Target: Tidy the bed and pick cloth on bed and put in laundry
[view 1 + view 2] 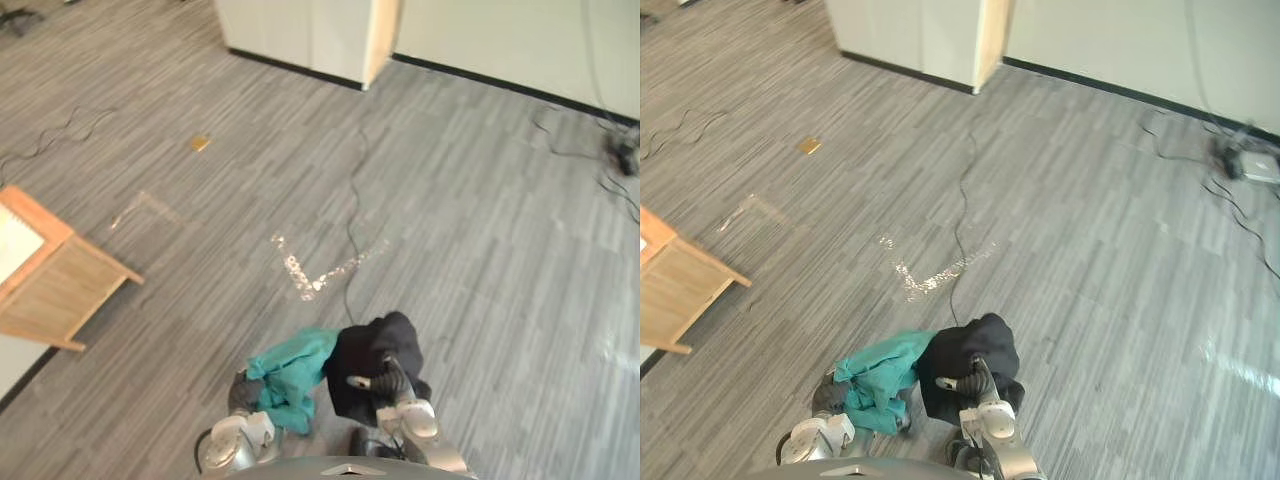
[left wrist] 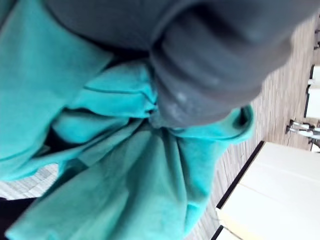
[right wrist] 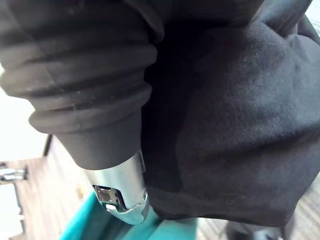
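A teal cloth (image 1: 292,372) hangs bunched at the left hand (image 1: 243,393), and a black cloth (image 1: 380,340) drapes over the right hand (image 1: 392,378), both held above the grey floor (image 1: 450,220). The cloths touch. I cannot tell how either hand grips.

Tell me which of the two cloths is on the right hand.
The black cloth, draped over the right hand; the teal cloth hangs at the left hand, beside it.

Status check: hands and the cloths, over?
Teal cloth bunched at left hand. Black cloth draped over right hand. Grips hidden. Wooden frame off left, apart from both.
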